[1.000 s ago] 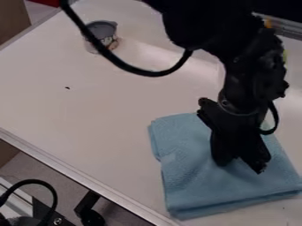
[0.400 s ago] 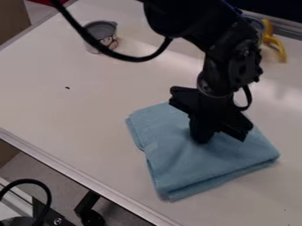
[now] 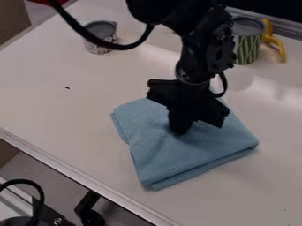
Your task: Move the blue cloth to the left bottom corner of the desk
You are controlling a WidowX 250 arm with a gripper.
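Folded blue cloth [image 3: 206, 148], beneath black end effector [image 3: 183, 127], shifted leftward in view with it. Clamping: cannot tell. Transport apparently working, unfinished.

The blue cloth [image 3: 191, 152] is matt fabric with a finely rough weave. Around the cloth, the desk [image 3: 65, 114] looks smooth and slightly glossy; below left of the cloth, its edging [image 3: 77, 176] resembles brushed metal. Above the cloth, the gripper [image 3: 200, 128] looks matt.

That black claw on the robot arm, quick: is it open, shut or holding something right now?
Gripper: down at the blue cloth; whether it is open or closed on it cannot be told.
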